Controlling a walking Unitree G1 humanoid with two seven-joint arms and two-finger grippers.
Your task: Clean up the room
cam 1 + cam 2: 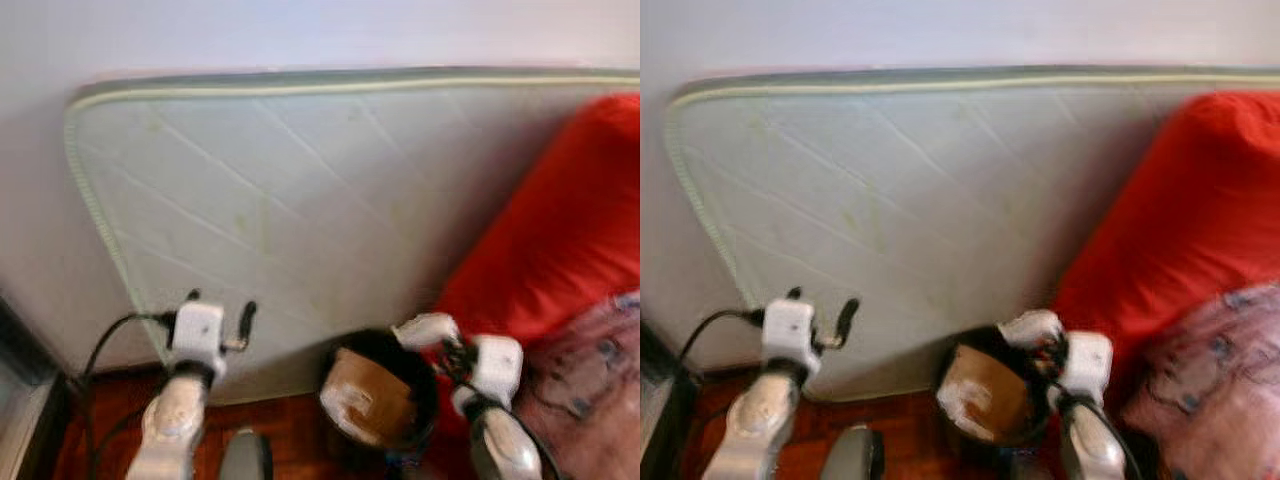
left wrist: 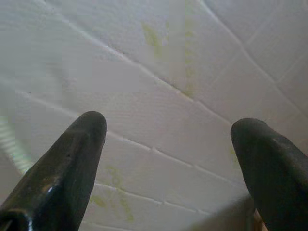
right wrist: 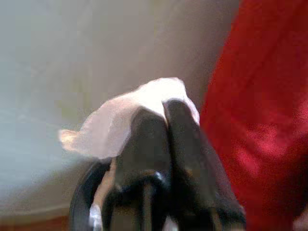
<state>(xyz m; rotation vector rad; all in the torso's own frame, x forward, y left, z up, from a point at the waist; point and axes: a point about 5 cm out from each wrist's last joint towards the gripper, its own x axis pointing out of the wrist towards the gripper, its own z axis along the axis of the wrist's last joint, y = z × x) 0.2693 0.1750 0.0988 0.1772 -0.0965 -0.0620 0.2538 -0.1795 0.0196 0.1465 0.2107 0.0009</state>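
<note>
A crumpled white tissue (image 1: pixel 424 329) is pinched in my right gripper (image 1: pixel 446 350), which is shut on it just above the right rim of a black waste bin (image 1: pixel 375 400). In the right wrist view the tissue (image 3: pixel 130 118) bulges past the closed fingertips (image 3: pixel 161 115), with the bin's dark rim (image 3: pixel 84 197) below. The bin holds brown cardboard and a white scrap. My left gripper (image 1: pixel 220 305) is open and empty, held up in front of a pale quilted mattress (image 1: pixel 300 200); its two black fingers (image 2: pixel 72 159) stand wide apart.
The mattress leans against a white wall (image 1: pixel 300 30). A red cushion or bean bag (image 1: pixel 570 220) lies at the right, with patterned pinkish fabric (image 1: pixel 590 370) beside it. Reddish wooden floor (image 1: pixel 290 420) shows below. A dark frame edge (image 1: pixel 25 370) is at the far left.
</note>
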